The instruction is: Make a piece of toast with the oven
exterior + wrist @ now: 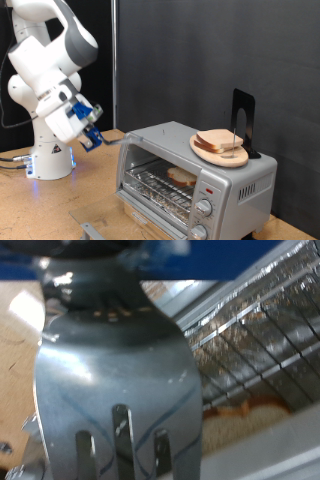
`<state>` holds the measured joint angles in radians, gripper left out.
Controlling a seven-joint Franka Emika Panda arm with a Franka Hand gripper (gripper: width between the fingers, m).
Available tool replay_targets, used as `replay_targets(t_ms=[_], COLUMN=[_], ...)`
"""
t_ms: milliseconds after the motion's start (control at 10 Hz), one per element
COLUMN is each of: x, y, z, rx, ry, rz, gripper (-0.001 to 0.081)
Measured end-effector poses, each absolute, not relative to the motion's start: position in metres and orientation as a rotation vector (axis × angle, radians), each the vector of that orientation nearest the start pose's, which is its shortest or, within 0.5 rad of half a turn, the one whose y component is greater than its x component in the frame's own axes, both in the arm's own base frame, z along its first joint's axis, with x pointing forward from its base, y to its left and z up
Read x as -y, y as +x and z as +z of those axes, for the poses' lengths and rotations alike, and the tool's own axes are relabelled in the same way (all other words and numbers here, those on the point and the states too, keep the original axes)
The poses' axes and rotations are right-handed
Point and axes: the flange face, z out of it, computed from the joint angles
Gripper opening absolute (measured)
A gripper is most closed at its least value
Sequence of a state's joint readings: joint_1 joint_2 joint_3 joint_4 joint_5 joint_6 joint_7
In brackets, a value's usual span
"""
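The silver-grey oven [190, 170] stands on the wooden table at the exterior view's right, its front open onto the wire rack. A slice of toast [182, 176] lies on the rack inside. My gripper [92, 132] hangs to the left of the oven, apart from it, and is shut on a metal fork [115, 370] that points at the oven opening. The fork fills the wrist view, with the wire rack [262, 330] and the toast's pale edge [238, 408] behind it. My fingers are partly visible in the wrist view.
A round wooden plate [222, 150] with piled bread slices sits on the oven's top, beside a black stand [243, 118]. Two round knobs [205, 208] are on the oven's right front. A grey part [92, 232] lies low at the table front.
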<state>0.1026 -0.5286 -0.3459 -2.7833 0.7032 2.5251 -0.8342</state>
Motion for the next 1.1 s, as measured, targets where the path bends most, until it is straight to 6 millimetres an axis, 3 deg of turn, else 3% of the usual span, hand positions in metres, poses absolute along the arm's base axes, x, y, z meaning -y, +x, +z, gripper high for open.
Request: replay_targets(t_ms=[300, 600, 800, 1100], x=[0.096, 0.089, 0.063, 0.007], y=[0.351, 0.355, 0.362, 0.372], z=[0.403, 0.404, 0.413, 0.419], rx=[0.067, -0.022, -0.078, -0.035], ry=[-2.575, -2.520, -2.464, -2.459], rz=[-0.664, -0.653, -0.571, -0.508], gripper=[0.0409, 0.0409, 0.0409, 0.0409])
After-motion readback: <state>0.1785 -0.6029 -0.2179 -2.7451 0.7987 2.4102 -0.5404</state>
